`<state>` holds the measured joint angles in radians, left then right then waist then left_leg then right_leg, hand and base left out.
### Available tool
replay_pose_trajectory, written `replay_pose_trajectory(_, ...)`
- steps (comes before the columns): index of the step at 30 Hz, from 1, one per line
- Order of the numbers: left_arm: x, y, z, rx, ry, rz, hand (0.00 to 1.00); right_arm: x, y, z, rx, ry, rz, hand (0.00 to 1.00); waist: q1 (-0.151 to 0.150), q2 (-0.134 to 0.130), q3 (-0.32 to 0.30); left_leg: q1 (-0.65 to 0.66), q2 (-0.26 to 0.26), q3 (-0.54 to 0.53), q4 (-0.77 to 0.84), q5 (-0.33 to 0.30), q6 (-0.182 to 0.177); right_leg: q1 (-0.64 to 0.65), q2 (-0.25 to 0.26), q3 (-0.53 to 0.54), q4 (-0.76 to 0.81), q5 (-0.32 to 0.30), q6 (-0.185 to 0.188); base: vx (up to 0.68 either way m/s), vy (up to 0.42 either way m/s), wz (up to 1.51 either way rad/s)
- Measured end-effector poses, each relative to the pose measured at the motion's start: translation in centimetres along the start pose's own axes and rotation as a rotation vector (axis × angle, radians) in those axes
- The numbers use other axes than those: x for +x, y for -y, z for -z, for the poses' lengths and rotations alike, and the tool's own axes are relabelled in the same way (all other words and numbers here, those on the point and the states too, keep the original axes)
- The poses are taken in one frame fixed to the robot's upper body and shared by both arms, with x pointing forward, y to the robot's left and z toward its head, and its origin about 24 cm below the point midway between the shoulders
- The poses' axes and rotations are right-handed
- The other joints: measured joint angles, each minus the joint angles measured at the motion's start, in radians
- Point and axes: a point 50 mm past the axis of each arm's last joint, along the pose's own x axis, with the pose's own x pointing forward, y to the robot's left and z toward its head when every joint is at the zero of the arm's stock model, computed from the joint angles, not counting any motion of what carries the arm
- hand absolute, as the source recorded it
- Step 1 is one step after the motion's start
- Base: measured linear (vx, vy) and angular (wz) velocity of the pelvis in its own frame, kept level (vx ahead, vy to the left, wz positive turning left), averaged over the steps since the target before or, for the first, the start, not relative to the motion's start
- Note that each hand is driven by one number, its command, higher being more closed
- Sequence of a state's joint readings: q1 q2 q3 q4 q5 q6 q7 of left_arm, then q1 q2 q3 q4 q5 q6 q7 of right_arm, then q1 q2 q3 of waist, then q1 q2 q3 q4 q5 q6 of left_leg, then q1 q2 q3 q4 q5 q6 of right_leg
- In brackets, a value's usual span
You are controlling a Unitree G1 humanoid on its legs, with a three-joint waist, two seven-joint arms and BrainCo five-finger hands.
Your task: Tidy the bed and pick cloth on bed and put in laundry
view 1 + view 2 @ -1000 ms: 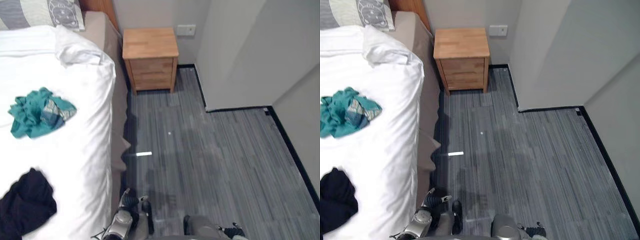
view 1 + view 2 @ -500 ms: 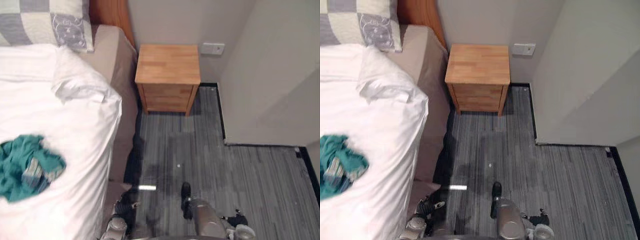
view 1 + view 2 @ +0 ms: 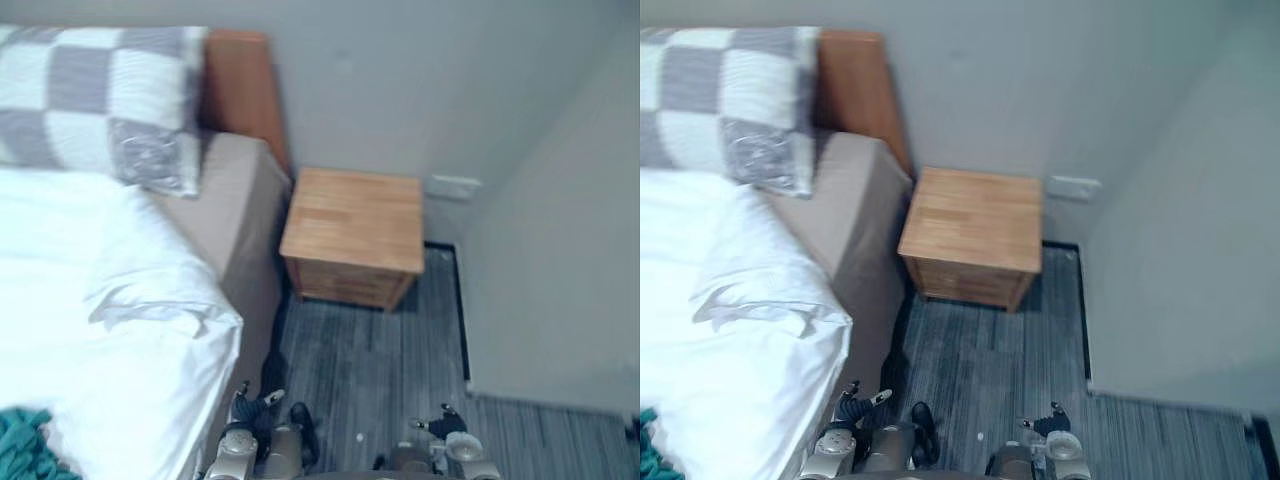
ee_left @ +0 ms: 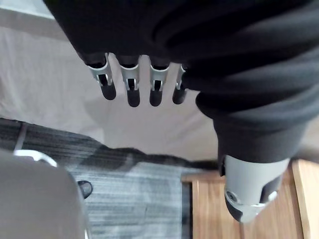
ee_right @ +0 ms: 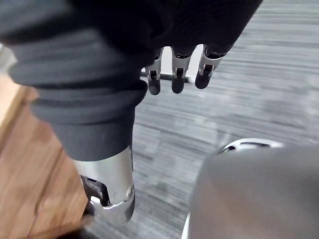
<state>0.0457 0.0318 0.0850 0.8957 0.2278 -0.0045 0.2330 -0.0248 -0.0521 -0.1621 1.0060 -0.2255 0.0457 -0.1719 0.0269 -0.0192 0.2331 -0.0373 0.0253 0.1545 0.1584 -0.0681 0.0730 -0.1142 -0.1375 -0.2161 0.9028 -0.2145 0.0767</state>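
Setting: a bedroom, domestic or hotel type. Evidence in the head view: a beige-sided bed fills 8 to 10 o'clock under a white duvet. A grey-and-white checked pillow lies at 10 o'clock against a wooden headboard at 11 o'clock. A wooden bedside cabinet stands just beside the bed's head end, against a plain wall. A wall plate sits at 2 o'clock of the cabinet. Grey striped floor at 6 o'clock, edged with black skirting.
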Motion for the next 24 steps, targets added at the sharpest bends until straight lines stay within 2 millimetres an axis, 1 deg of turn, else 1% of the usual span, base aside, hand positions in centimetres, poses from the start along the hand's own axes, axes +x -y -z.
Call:
replay_pose_trajectory(1,0.0,-0.2,0.1,-0.003,-0.003,-0.007,0.0,0.1,0.2,-0.1,-0.008,0.004,0.003,0.0,-0.003,0.009,0.004,0.03,-0.002,-0.078,-0.013,0.001,-0.001,-0.009,0.024,0.018,-0.054,-0.037,-0.016,0.48,-0.198,2.59)
replay_pose_trajectory(2,0.0,-0.3,0.4,-0.007,-0.017,-0.015,0.0,0.1,0.3,-0.2,-0.024,0.009,0.003,0.0,-0.012,0.017,0.009,0.062,-0.001,-0.202,-0.017,0.001,-0.003,-0.025,0.094,0.128,-0.217,-0.068,-0.008,0.52,-0.278,2.57)
replay_pose_trajectory(3,0.0,-0.3,0.5,-0.01,-0.022,-0.014,0.0,0.1,0.4,-0.2,-0.024,0.009,0.004,0.0,-0.015,0.017,0.008,0.063,-0.005,-0.254,-0.013,0.002,-0.003,-0.041,0.122,0.204,-0.28,-0.068,-0.008,0.56,-0.36,3.25)
replay_pose_trajectory(4,0.1,-0.1,0.3,-0.012,-0.024,-0.004,0.0,0.1,0.6,0.1,-0.023,0.005,0.011,0.0,-0.017,0.011,0.005,0.042,-0.028,-0.37,0.018,-0.003,-0.01,-0.079,0.165,0.41,-0.403,-0.059,0.003,0.29,-0.229,2.09)
replay_pose_trajectory(5,0.1,-0.1,0.3,-0.012,-0.024,-0.003,0.0,0.1,0.7,0.1,-0.023,0.003,0.012,0.0,-0.018,0.01,0.005,0.039,-0.031,-0.378,0.022,-0.003,-0.011,-0.083,0.167,0.428,-0.411,-0.058,0.004,0.27,-0.259,2.71)
replay_pose_trajectory(6,0.2,0.2,0.2,-0.011,-0.029,0.008,0.0,0.0,1.2,0.6,-0.026,-0.01,0.024,0.0,-0.02,0.0,0.0,0.019,-0.048,-0.449,0.057,-0.025,-0.046,-0.089,0.167,0.54,-0.488,-0.039,0.024,0.31,-0.407,2.79)
replay_pose_trajectory(7,0.3,-0.2,0.2,-0.015,-0.028,0.009,0.0,-0.2,0.9,1.8,-0.024,-0.041,0.018,0.0,-0.019,-0.016,-0.002,-0.001,-0.077,-0.51,0.099,-0.074,-0.109,-0.072,0.125,0.593,-0.572,0.018,0.037,0.31,-0.407,3.47)
replay_pose_trajectory(8,0.4,-0.7,0.1,-0.034,-0.025,-0.006,0.0,-0.5,0.7,2.5,-0.022,-0.065,0.011,0.0,-0.013,-0.038,0.003,-0.008,-0.09,-0.518,0.116,-0.106,-0.123,-0.065,0.09,0.553,-0.57,0.112,0.067,0.25,-0.493,3.38)
replay_pose_trajectory(9,0.4,-0.6,0.1,-0.082,-0.032,-0.016,0.0,-0.4,1.6,2.9,-0.004,-0.081,0.038,0.0,-0.009,-0.008,0.005,-0.032,-0.05,-0.549,0.153,-0.118,-0.154,-0.049,0.089,0.429,-0.54,0.073,0.031,0.1,-0.488,2.58)
replay_pose_trajectory(10,0.1,-0.3,0.5,-0.117,-0.048,-0.019,0.0,-0.3,2.1,2.8,0.004,-0.077,0.054,0.0,-0.006,0.028,-0.007,-0.042,0.007,-0.522,0.155,-0.118,-0.161,-0.017,0.112,0.348,-0.568,0.062,0.018,0.11,-0.56,2.13)
replay_pose_trajectory(11,0.0,-0.3,0.6,-0.135,-0.053,-0.023,0.0,-0.3,2.3,2.4,0.004,-0.064,0.058,0.0,-0.001,0.041,-0.008,-0.046,0.044,-0.492,0.152,-0.116,-0.164,0.007,0.126,0.312,-0.586,0.06,0.002,0.06,-0.46,1.53)
replay_pose_trajectory(12,-0.1,-0.1,0.6,-0.146,-0.054,-0.017,0.0,-0.2,2.2,1.8,0.012,-0.039,0.06,0.0,0.011,0.05,-0.01,-0.049,0.096,-0.401,0.151,-0.107,-0.177,0.044,0.136,0.253,-0.608,0.061,-0.021,0.03,-0.303,1.25)
replay_pose_trajectory(13,-0.1,0.1,0.7,-0.152,-0.058,-0.007,0.0,-0.3,1.9,1.6,0.026,-0.025,0.055,0.0,0.011,0.049,-0.01,-0.055,0.14,-0.278,0.162,-0.105,-0.179,0.066,0.134,0.207,-0.614,0.066,-0.038,0.03,-0.28,1.2)
replay_pose_trajectory(14,-0.1,0.3,0.6,-0.156,-0.059,-0.001,0.0,-0.3,1.8,1.5,0.037,-0.022,0.052,0.0,0.009,0.049,-0.012,-0.053,0.17,-0.177,0.175,-0.106,-0.177,0.075,0.131,0.178,-0.626,0.068,-0.05,-0.02,-0.215,1.08)
replay_pose_trajectory(15,-0.2,0.5,0.7,-0.158,-0.062,0.005,0.0,-0.3,1.6,1.3,0.073,-0.02,0.05,0.0,0.009,0.046,-0.016,-0.049,0.215,0.008,0.213,-0.111,-0.168,0.083,0.12,0.141,-0.644,0.069,-0.061,0.01,-0.162,0.98)
replay_pose_trajectory(16,-0.2,0.4,1.0,-0.15,-0.077,0.006,0.0,-0.4,1.6,1.2,0.155,-0.024,0.062,0.0,0.004,0.052,-0.021,-0.025,0.257,0.226,0.218,-0.108,-0.151,0.091,0.112,0.114,-0.663,0.084,-0.057,0.03,-0.106,0.83)
replay_pose_trajectory(17,-0.2,0.3,1.2,-0.147,-0.087,0.007,0.0,-0.4,1.6,1.3,0.193,-0.03,0.068,0.0,-0.002,0.055,-0.026,-0.01,0.255,0.265,0.19,-0.103,-0.156,0.091,0.103,0.102,-0.667,0.086,-0.053,0.06,-0.035,0.6)
replay_pose_trajectory(18,-0.2,0.1,1.3,-0.144,-0.091,0.007,0.0,-0.4,1.5,1.3,0.238,-0.034,0.071,0.0,-0.007,0.046,-0.027,-0.002,0.249,0.292,0.168,-0.077,-0.155,0.09,0.09,0.093,-0.673,0.09,-0.048,0.04,0.043,0.43)
replay_pose_trajectory(19,-0.1,-0.2,1.5,-0.137,-0.097,0.007,0.0,-0.7,1.9,1.3,0.344,-0.031,0.103,0.0,-0.012,0.037,-0.033,0.014,0.214,0.314,0.098,-0.04,-0.153,0.095,0.067,0.082,-0.697,0.102,-0.033,0.05,0.074,0.3)
replay_pose_trajectory(20,-0.2,-0.4,1.8,-0.129,-0.108,0.003,0.0,-0.9,3.0,0.7,0.416,0.004,0.151,0.0,-0.015,0.033,-0.042,0.037,0.179,0.313,0.024,-0.004,-0.149,0.099,0.055,0.086,-0.726,0.119,-0.024,0.06,0.083,0.18)
replay_pose_trajectory(21,-0.2,-0.6,2.0,-0.123,-0.114,0.0,0.0,-1.1,3.9,0.3,0.444,0.034,0.193,0.0,-0.018,0.032,-0.046,0.052,0.157,0.313,-0.02,0.02,-0.145,0.104,0.048,0.086,-0.745,0.128,-0.016,0.06,0.078,0.1)
replay_pose_trajectory(22,-0.3,-0.8,2.3,-0.111,-0.12,-0.004,0.0,-1.5,5.6,-0.4,0.479,0.088,0.262,0.0,-0.025,0.032,-0.047,0.071,0.132,0.312,-0.079,0.049,-0.141,0.113,0.044,0.083,-0.769,0.141,-0.015,0.04,0.103,0.12)
replay_pose_trajectory(23,-0.3,-1.4,2.8,-0.09,-0.134,-0.016,0.0,-2.4,8.5,-2.5,0.52,0.195,0.378,0.0,-0.042,0.033,-0.047,0.088,0.11,0.312,-0.139,0.078,-0.135,0.112,0.032,0.081,-0.782,0.152,-0.007,0.01,0.123,0.11)
replay_pose_trajectory(24,-0.3,-1.8,3.1,-0.066,-0.138,-0.021,0.0,-3.2,10.7,-4.4,0.517,0.294,0.461,0.0,-0.047,0.033,-0.047,0.088,0.101,0.312,-0.163,0.091,-0.131,0.109,0.03,0.081,-0.788,0.157,-0.005,-0.02,0.111,0.05)
